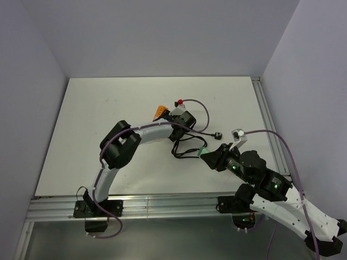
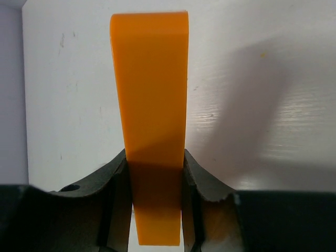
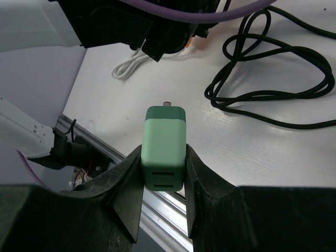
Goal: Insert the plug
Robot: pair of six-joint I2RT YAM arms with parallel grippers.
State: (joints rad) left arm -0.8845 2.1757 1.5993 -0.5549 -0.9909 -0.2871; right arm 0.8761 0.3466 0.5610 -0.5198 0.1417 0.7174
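Note:
My right gripper (image 3: 164, 160) is shut on a green charger block (image 3: 164, 144), held above the table with its two slots facing the camera and a small metal tip at its far end. In the top view this gripper (image 1: 208, 154) sits mid-table with the green block (image 1: 203, 151) at its tip. My left gripper (image 2: 156, 168) is shut on a flat orange block (image 2: 151, 89) that sticks out forward over the white table. In the top view the left gripper (image 1: 169, 115) is at table centre, with the orange block (image 1: 159, 112) at its left.
A coiled black cable (image 1: 187, 145) with a dark plug (image 1: 217, 135) lies between the grippers; it also shows in the right wrist view (image 3: 273, 79). A white cable (image 3: 127, 66) lies near the left arm. A red-tipped purple cable (image 1: 179, 101) arcs behind. Aluminium rails (image 1: 162, 205) line the near edge.

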